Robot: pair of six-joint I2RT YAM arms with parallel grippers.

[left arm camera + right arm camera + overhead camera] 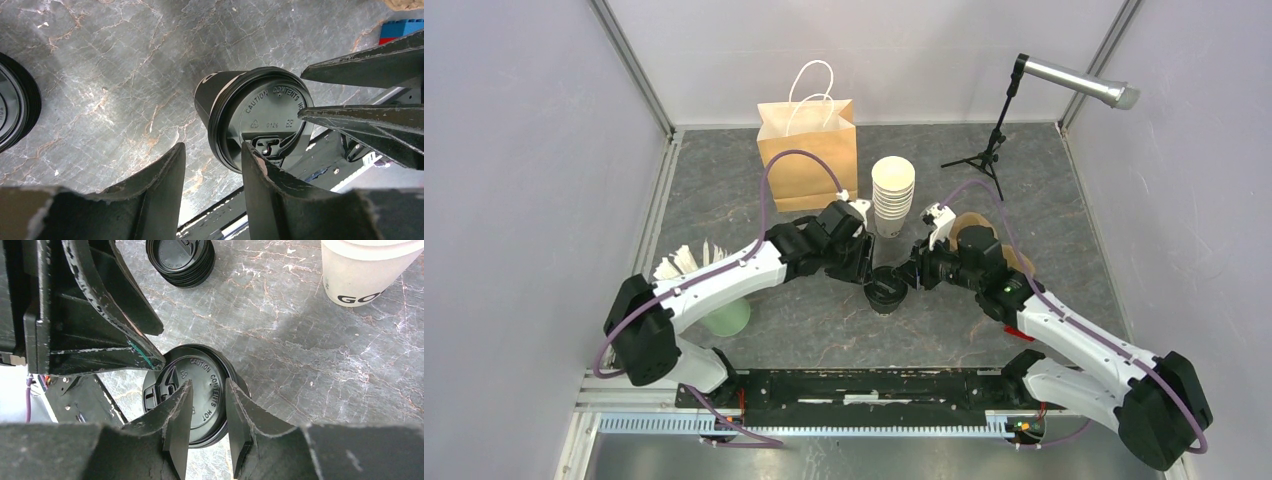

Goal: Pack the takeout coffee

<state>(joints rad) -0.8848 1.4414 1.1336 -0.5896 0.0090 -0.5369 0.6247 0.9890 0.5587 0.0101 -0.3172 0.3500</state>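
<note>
One takeout coffee cup [886,290] stands upright at the table's middle, between my two grippers. Its round black lid [265,117] reads "CAUTION CONTENTS HOT", and the cup wall [207,95] looks dark from the left wrist. My left gripper [212,147] is open just beside the cup; the lid's edge and table show between its fingers, and its right finger [260,175] overlaps the lid's rim. My right gripper [208,382] hovers over the lid [200,390], its fingers a narrow gap apart with nothing between them. From above, the left gripper [867,272] and right gripper [909,275] flank the cup.
A brown paper bag [808,150] with white handles stands at the back. A tall stack of lidless cream cups [892,195] is just behind the grippers. A pile of loose black lids [181,260] lies nearby. A microphone stand [994,140] is at the back right, a green cup [724,315] on the left.
</note>
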